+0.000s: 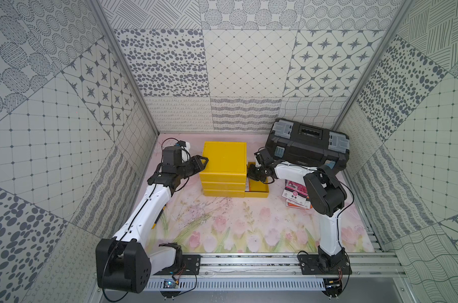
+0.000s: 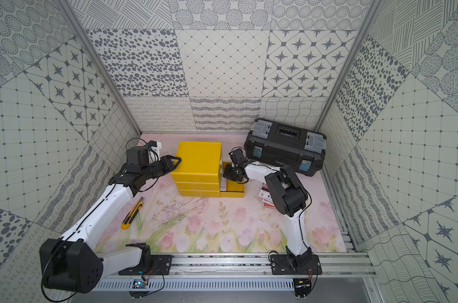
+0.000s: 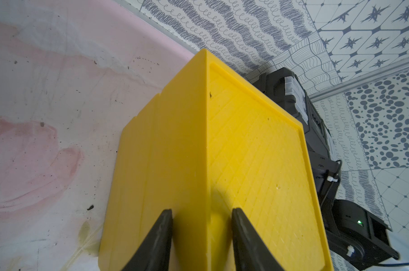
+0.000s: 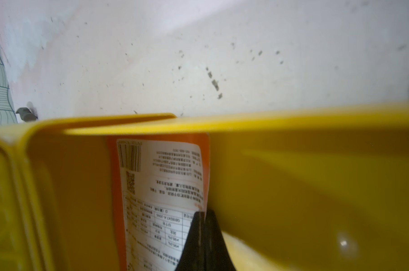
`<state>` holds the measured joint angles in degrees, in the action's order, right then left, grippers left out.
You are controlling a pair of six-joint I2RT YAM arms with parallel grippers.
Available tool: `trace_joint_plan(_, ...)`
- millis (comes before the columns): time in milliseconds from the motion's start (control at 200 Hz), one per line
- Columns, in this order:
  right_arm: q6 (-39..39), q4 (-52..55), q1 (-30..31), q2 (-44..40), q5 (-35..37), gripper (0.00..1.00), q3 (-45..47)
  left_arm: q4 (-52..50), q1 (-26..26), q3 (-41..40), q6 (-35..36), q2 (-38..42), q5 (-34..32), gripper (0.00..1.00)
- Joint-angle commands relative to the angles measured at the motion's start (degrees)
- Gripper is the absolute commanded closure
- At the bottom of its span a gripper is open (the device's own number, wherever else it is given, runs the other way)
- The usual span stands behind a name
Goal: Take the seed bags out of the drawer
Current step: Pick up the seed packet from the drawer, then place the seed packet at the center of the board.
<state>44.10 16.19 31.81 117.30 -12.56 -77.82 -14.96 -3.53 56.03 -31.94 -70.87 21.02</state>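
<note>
Inside the pulled-out bottom drawer [image 1: 260, 193] of the yellow cabinet [image 1: 224, 160], an orange seed bag [image 4: 161, 187] stands on edge against the inner wall, its white label with barcode and Chinese print facing the right wrist camera; in a top view only a pale sliver of it [image 2: 223, 186] shows. The right gripper [image 4: 202, 218] reaches down into that drawer with its two black fingers pressed together on the bag's edge, beside the drawer's long wall. Other seed bags [image 1: 296, 195], magenta and orange, lie in a loose pile on the floral mat [image 1: 222, 225] right of the drawer, partly hidden under the right arm. The left gripper [image 3: 202, 211] sits at the cabinet's upper left edge with its fingers apart, one over the top face and one over the side. A black toolbox [image 1: 306, 147] stands behind the right arm, and a yellow utility knife [image 2: 132, 213] lies by the left arm
</note>
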Motion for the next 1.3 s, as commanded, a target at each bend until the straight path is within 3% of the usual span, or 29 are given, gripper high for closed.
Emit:
trace_joint_plan(0,-1.6,2.3,0.1,-4.8,1.5,1.00,1.2,-21.5,0.2,-1.7,1.2,-1.1,2.4,0.57)
trace_joint_plan(320,-5.6,8.1,-1.6,-11.5,3.5,1.00,1.2,-21.2,0.2,-1.7,1.1,-1.3,2.5,0.57)
trace_joint_plan(695,-10.8,14.6,-8.1,-21.8,2.4,1.00,5.2,-21.2,0.3,-1.6,1.0,-1.4,2.7,0.57)
trace_joint_plan(906,-13.1,16.8,-15.0,-30.1,-2.0,1.00,10.3,-21.2,0.3,-1.7,1.1,-1.2,2.5,0.57)
trace_joint_plan(1131,-16.2,19.8,-26.8,-38.8,-7.0,1.00,15.7,-21.5,0.2,-1.6,1.3,-1.1,2.4,0.57)
trace_joint_plan(1296,-18.5,21.3,-35.0,-40.8,-10.5,1.00,18.7,-21.4,0.2,-1.5,1.2,-1.4,2.4,0.57)
